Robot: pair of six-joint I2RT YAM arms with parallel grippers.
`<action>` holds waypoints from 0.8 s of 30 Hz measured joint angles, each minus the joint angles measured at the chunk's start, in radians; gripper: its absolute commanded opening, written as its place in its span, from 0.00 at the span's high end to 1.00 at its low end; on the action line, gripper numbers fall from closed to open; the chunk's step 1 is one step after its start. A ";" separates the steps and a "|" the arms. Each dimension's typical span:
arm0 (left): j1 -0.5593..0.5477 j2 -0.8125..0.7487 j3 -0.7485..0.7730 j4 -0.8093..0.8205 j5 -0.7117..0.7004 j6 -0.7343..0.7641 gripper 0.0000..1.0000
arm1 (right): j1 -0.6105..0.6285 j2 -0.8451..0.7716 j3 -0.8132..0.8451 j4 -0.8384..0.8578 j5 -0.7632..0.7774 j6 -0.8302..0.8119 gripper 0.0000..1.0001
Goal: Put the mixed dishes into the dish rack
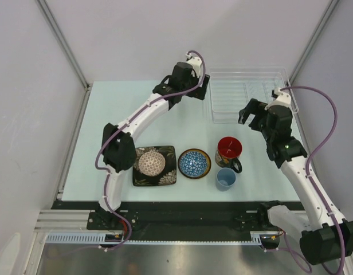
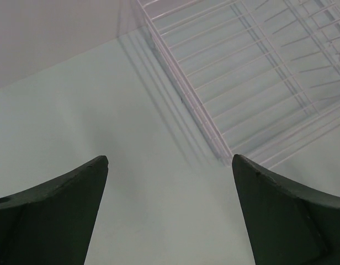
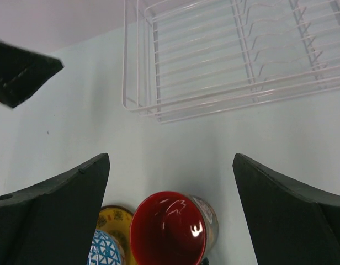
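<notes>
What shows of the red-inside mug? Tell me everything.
The mug stands upright and empty on the table, mouth up. Glossy red inside, dark outside with a pale pattern, black handle toward the arms' bases; it looks like glazed ceramic. It sits right of the blue bowl, just behind the light-blue cup; whether handle and cup touch is unclear. Nothing grips it.

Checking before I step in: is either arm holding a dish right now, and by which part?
Nothing is held. The left pincer stands open beside the dish rack; the right pincer stands open, clear of the red-inside mug.
</notes>
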State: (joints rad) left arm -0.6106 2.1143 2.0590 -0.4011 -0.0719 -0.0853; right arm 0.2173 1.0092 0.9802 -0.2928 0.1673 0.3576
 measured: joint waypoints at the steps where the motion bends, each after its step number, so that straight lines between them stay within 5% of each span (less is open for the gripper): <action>1: 0.000 0.023 0.014 0.018 0.005 -0.014 0.00 | 0.007 -0.020 -0.030 0.020 -0.001 -0.001 0.00; 13: -0.010 0.320 0.238 0.148 0.103 -0.148 0.01 | 0.064 -0.068 -0.113 0.097 0.013 -0.024 0.00; 24: -0.028 0.431 0.273 0.127 0.079 -0.141 0.09 | 0.067 -0.068 -0.115 0.112 0.012 -0.027 0.00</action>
State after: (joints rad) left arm -0.6384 2.5458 2.3322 -0.2737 0.0071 -0.2260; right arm 0.2844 0.9417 0.8654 -0.1810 0.1795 0.3309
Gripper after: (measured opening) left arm 0.960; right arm 0.995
